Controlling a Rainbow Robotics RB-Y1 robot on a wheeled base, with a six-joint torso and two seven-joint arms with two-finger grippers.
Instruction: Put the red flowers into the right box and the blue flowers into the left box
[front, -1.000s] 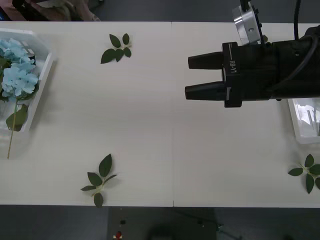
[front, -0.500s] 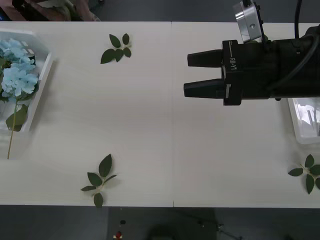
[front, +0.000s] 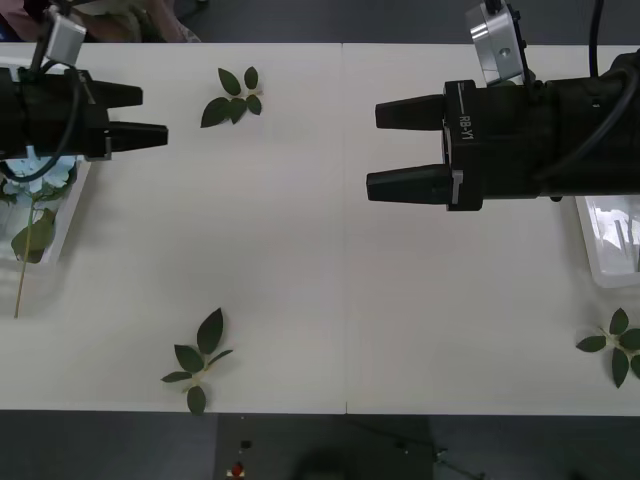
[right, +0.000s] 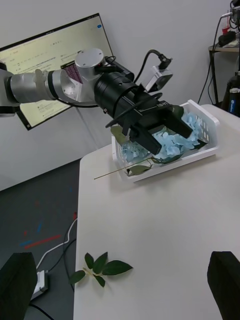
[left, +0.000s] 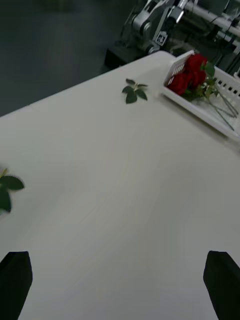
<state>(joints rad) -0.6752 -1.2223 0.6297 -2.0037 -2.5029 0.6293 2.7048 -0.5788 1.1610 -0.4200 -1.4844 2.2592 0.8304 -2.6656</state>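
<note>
Right gripper (front: 372, 150): black fingers spread wide, nothing between them. It hangs over the table (front: 330, 250) toward the far right part, pointing at the left edge.

Left gripper (front: 155, 113): black fingers spread wide, holding nothing. It sits at the far left corner, just past the left box (front: 68, 215), pointing toward the right edge. In the right wrist view it (right: 172, 131) hangs in front of that box (right: 210, 124).

Blue flowers (front: 30, 165): lying in the left box at the left edge, partly hidden under the left arm. One stem with a big leaf sticks out over the box's near rim onto the table. In the right wrist view the pale blue clusters (right: 172, 142) fill the box.

Red flowers (left: 192, 75): lying in the right box (left: 177, 97), blooms together at one end, stems running along the box.

Right box (front: 605, 250): at the right edge, partly under the right arm.

Leaf sprigs: one near the far edge, left of middle (front: 232, 95); one by the near edge, left of middle (front: 198, 360); one at the near right corner (front: 615, 345).
</note>
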